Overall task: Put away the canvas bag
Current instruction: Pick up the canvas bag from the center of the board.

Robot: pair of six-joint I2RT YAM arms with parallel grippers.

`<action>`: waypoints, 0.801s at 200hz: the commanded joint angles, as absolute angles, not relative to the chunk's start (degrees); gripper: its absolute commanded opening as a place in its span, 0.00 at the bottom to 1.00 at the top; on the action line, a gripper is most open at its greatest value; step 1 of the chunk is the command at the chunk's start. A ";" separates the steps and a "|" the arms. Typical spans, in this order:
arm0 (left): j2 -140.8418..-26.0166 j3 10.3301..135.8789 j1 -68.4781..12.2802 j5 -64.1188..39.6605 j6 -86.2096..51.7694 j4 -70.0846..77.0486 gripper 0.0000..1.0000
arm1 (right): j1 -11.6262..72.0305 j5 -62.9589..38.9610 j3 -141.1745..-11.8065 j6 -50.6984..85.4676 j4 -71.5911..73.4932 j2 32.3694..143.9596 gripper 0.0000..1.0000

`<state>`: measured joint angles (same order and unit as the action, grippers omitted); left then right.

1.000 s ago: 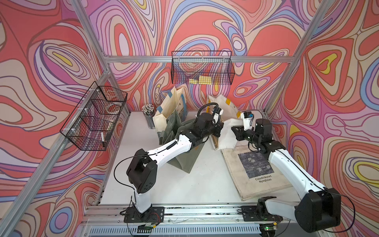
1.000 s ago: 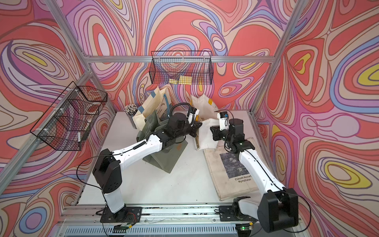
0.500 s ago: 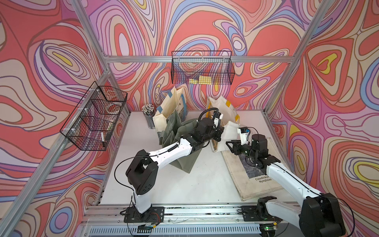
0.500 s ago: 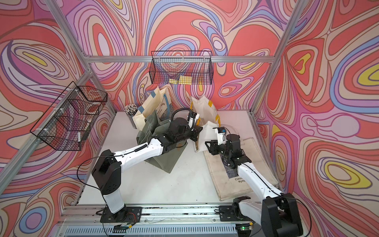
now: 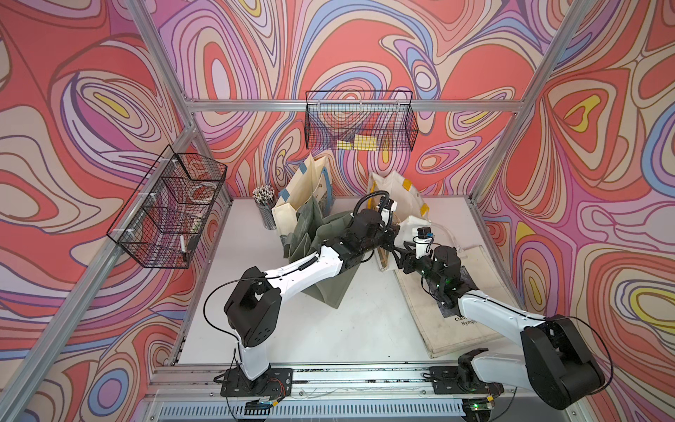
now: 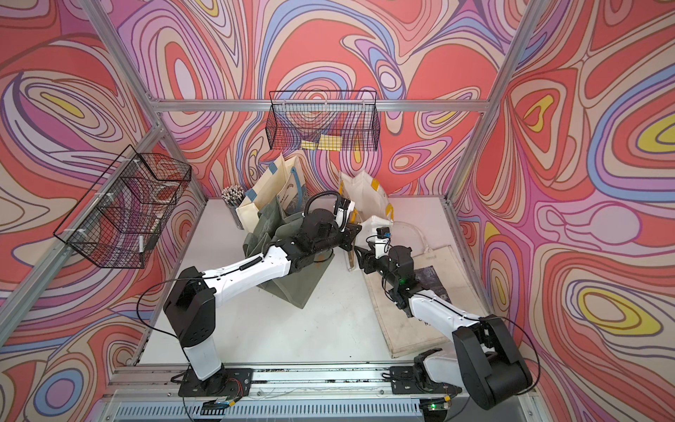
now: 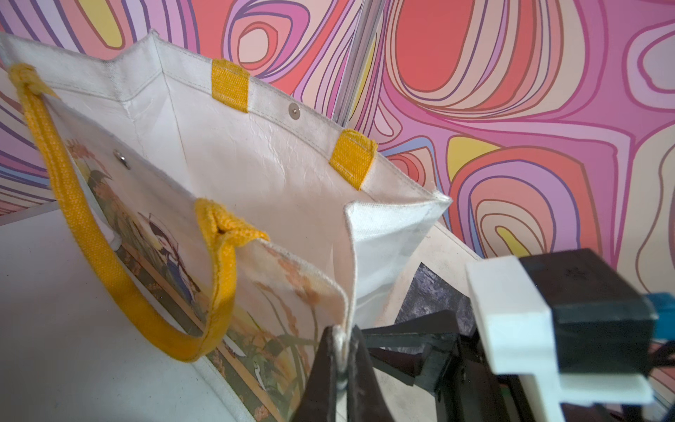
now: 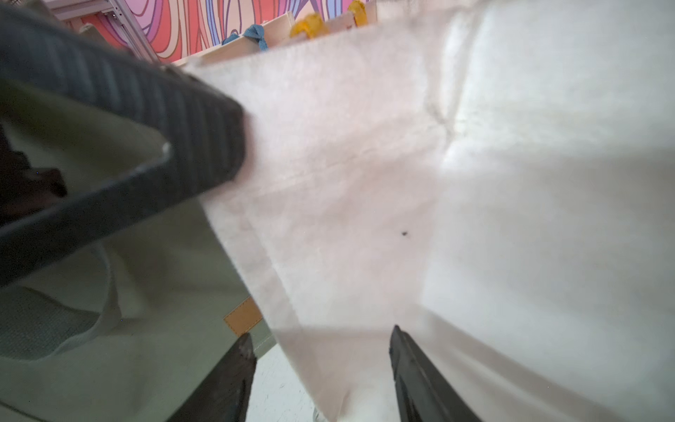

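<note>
White tabletop (image 5: pixel 328 329) | left wrist only: left hand (image 7: pixel 341 341) pinching yellow-handled bag (image 7: pixel 255 164) rim | right wrist: right hand (image 8: pixel 321 339) spread

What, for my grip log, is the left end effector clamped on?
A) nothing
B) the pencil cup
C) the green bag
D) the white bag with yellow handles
D: the left end effector is shut on the rim of the white bag, near its yellow handle.

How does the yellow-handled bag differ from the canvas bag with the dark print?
The yellow-handled bag stands upright, mouth open; the printed canvas bag lies flat on the table. The left gripper pinches the yellow-handled bag's rim; nothing grips the printed canvas bag. Both are pale printed totes.
</note>
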<state>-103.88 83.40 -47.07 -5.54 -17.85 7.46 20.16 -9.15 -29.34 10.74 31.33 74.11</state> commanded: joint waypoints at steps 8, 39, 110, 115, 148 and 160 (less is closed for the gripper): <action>-103.77 85.78 -47.74 -6.30 -19.53 7.71 0.00 | 21.86 0.57 -26.28 9.99 40.92 74.87 0.62; -103.65 85.31 -47.77 -5.15 -19.60 6.25 0.00 | 21.97 4.90 -25.40 9.06 33.74 67.61 0.62; -103.05 84.80 -47.75 -5.17 -19.61 6.61 0.00 | 18.87 1.14 -22.09 3.77 20.54 56.18 0.94; -102.90 84.73 -47.66 -5.37 -19.48 6.53 0.00 | 17.94 -0.05 -22.51 3.64 20.15 56.58 0.94; -101.53 83.65 -47.61 -6.42 -18.25 5.72 0.00 | 11.47 -5.61 -20.85 2.87 23.97 55.65 0.96; -100.96 83.08 -47.48 -6.97 -18.06 5.71 0.00 | 8.76 -9.19 -20.48 2.41 24.99 55.87 0.96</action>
